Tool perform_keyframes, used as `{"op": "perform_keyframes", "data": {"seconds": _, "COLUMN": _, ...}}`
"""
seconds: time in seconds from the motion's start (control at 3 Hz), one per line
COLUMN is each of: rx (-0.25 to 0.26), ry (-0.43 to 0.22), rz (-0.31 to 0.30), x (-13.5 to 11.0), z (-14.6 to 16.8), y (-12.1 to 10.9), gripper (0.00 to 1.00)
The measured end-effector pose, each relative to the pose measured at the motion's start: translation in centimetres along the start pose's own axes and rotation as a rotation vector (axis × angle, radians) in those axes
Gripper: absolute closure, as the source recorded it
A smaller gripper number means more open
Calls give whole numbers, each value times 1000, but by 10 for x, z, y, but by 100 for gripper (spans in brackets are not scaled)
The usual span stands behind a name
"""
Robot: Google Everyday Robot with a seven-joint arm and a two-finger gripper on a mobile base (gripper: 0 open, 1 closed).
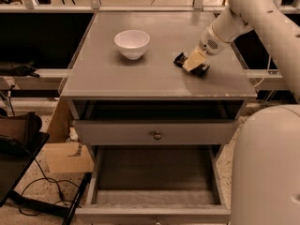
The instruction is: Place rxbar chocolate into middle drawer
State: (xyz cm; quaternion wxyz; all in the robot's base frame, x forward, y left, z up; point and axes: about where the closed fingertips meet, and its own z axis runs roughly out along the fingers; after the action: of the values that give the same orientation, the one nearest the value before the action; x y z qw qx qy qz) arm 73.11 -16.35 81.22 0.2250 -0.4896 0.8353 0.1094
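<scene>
The white arm (262, 13) reaches in from the far right and slants down and leftward through a rounded wrist (214, 40) to the hand (193, 62), which points down, low over the surface (150, 81), while the robot's body (267, 168) fills the near right.

We find the gripper (193, 62) at 3 o'clock on the tabletop (140, 81), covering the middle of the rxbar chocolate (179, 59). Only its black ends show, and its lettering is unreadable. The middle drawer (154, 172) has its front cut off at 6 o'clock.
</scene>
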Motion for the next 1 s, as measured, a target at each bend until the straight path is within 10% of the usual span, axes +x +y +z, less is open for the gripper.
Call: {"op": "perform_keyframes", "data": {"seconds": 1.0, "rx": 0, "ry": 0, "rz": 0, "x": -11, "z": -13, "y": 1, "gripper": 100}}
